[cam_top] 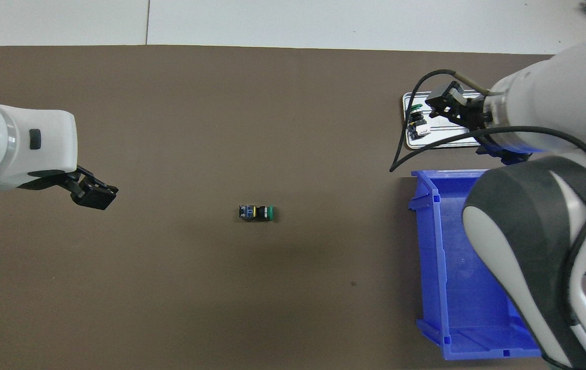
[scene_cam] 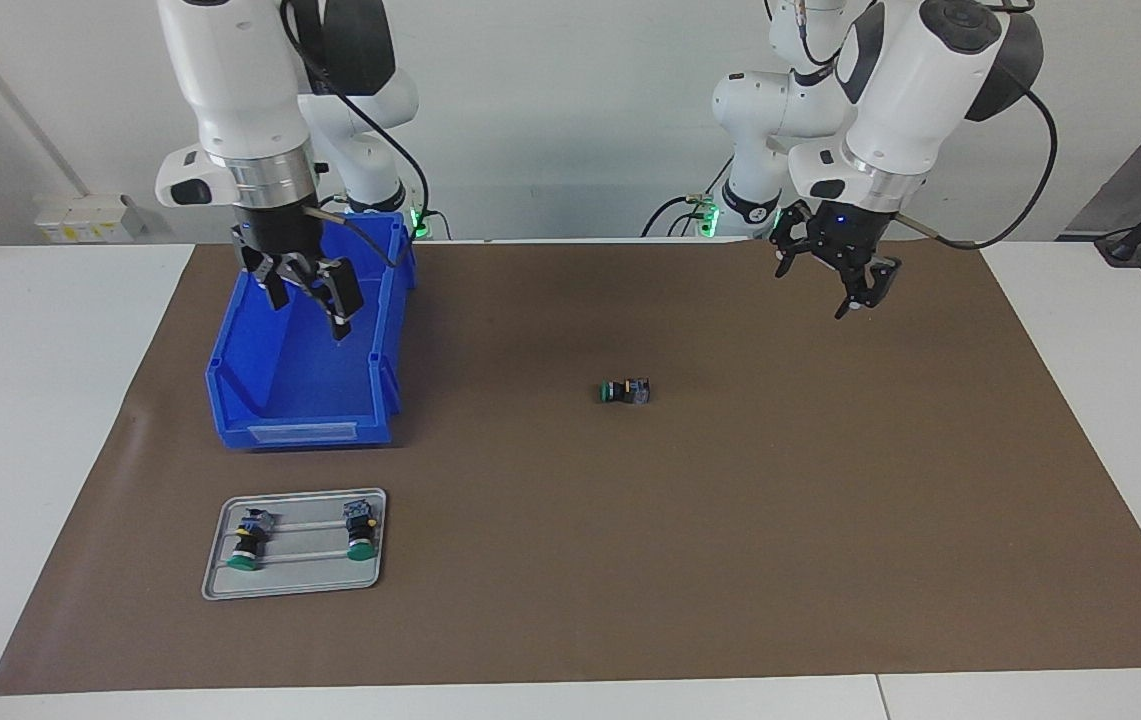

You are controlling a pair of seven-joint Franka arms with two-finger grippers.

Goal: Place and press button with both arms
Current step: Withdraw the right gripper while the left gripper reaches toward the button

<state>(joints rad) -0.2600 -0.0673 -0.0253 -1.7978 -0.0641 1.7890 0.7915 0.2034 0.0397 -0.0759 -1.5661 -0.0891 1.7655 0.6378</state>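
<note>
Three buttons are counted, with one tray, one bin, one mat and two arms.

Toward the right arm's end of the table, a grey tray [scene_cam: 218,560] is laid on the brown mat [scene_cam: 730,560]. Two spare buttons are held in it, spare one [scene_cam: 250,538] and spare two [scene_cam: 360,528], each lying on its side with the green cap turned away from the robots. They are set apart, side by side.

A blue bin [scene_cam: 270,400] is placed just beside the tray, nearer to the robots. The right gripper [scene_cam: 308,290] is raised over the bin, fingers pointed down. Its fingers are seen spread apart, with nothing between them.

Near the middle of the mat, well apart from bin and tray, the button [scene_cam: 625,391] is found lying on its side. It is touched by neither gripper. Its round green cap is turned toward the right arm's end; a black body, a yellow ring and a blue-grey end block follow in that order.

The left gripper [scene_cam: 842,275] is raised over the mat at the left arm's end. Its fingers are spread apart. Nothing is seen held in it.
</note>
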